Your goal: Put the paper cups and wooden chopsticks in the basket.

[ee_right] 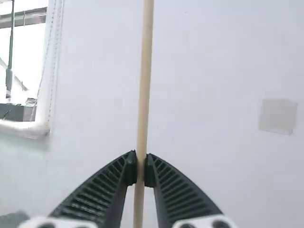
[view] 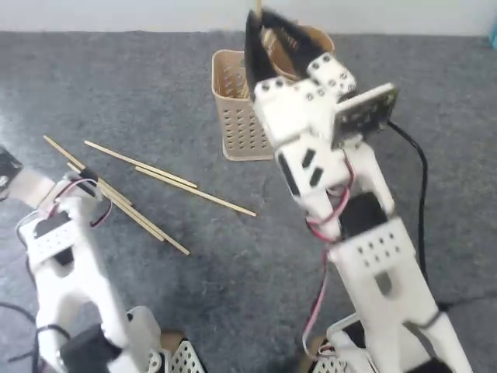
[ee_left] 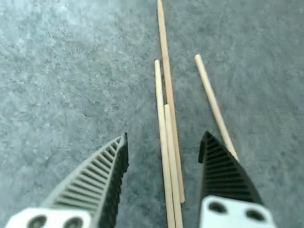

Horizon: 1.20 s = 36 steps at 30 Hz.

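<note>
Right wrist view: pale, straight wooden chopstick (ee_right: 145,71) clamped between the jaws.

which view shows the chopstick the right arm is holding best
The right wrist view: the held chopstick shows lengthwise, pinched in the right end effector. The high view catches its tip above the basket. The left wrist view has loose chopsticks on the table.

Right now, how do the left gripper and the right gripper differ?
The left gripper is open; the right gripper is shut on a chopstick. The left gripper sits low over loose chopsticks lying on the grey table surface, several between its jaws; the right gripper is raised by the basket, facing a white wall. Both have dark ribbed fingers.
</note>
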Each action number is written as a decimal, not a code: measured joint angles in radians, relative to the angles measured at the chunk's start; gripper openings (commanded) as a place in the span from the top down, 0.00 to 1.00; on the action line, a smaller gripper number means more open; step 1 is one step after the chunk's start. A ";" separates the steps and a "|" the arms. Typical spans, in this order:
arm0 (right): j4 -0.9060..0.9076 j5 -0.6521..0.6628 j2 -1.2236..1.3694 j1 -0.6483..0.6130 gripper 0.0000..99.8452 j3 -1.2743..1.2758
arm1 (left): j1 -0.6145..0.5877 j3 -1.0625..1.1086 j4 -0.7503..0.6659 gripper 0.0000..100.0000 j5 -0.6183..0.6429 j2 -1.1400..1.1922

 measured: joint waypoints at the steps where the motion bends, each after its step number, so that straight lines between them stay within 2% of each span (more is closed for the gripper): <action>1: -0.031 -0.009 0.035 0.006 0.99 0.000 | 0.000 -0.025 0.000 0.77 0.000 0.043; 6: -0.074 -0.031 0.219 0.026 0.99 -0.018 | -0.028 -0.206 0.005 0.77 0.000 0.304; 9: -0.074 -0.034 0.313 0.043 0.99 -0.063 | -0.029 -0.338 0.057 0.77 0.002 0.439; 15: -0.097 -0.034 0.499 0.061 0.98 -0.201 | -0.017 -0.534 0.109 0.77 0.060 0.598; 21: -0.098 -0.034 0.591 0.058 0.83 -0.261 | 0.017 -0.569 0.112 0.77 0.058 0.611; 31: -0.086 -0.037 0.589 0.060 0.89 -0.262 | 0.031 -0.572 0.112 0.77 0.058 0.611; 36: 0.098 -0.098 0.425 0.052 0.89 -0.262 | 0.032 -0.580 0.141 0.77 0.055 0.611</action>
